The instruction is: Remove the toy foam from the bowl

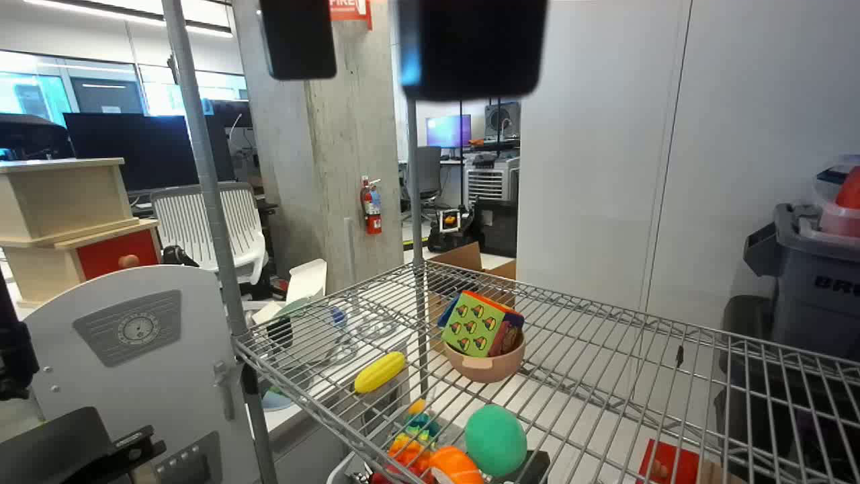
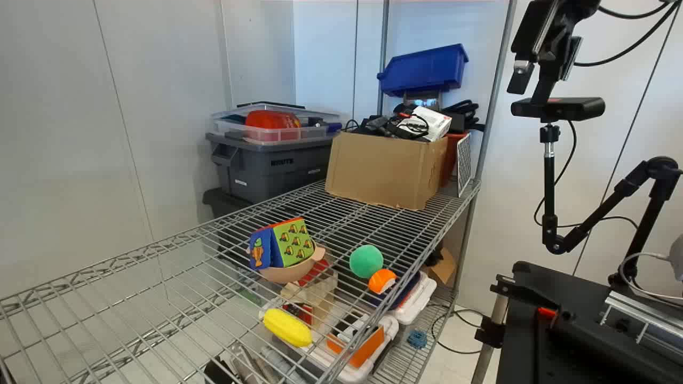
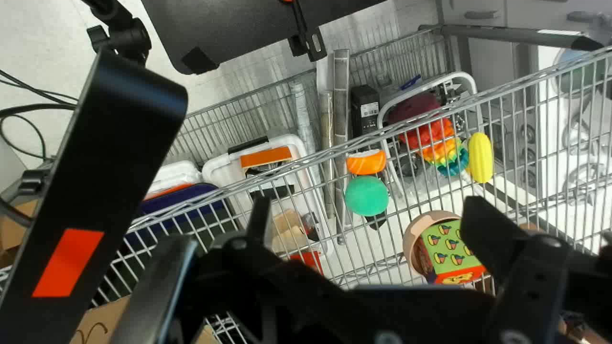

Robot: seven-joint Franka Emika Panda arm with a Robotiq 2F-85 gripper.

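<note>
The toy foam is a cube with a green patterned face and blue, orange-red and dark sides. It sits tilted in the bowl and sticks up above its rim, in both exterior views (image 1: 476,324) (image 2: 292,242) and the wrist view (image 3: 449,248). The pinkish-tan bowl (image 1: 480,368) stands on the wire shelf, also in an exterior view (image 2: 285,273) and the wrist view (image 3: 415,229). My gripper (image 3: 369,200) is open and empty, high above the shelf. In the wrist view its right finger covers part of the toy foam. Two blurred dark finger shapes (image 1: 386,84) hang at the top of an exterior view.
On the wire shelf (image 2: 176,314) lie a green ball (image 2: 366,261), an orange piece (image 2: 381,281) and a yellow oblong toy (image 2: 287,327). A cardboard box (image 2: 381,170) stands at one end. Shelf posts (image 1: 208,168) rise at the corners. A camera (image 2: 557,108) stands beside the shelf.
</note>
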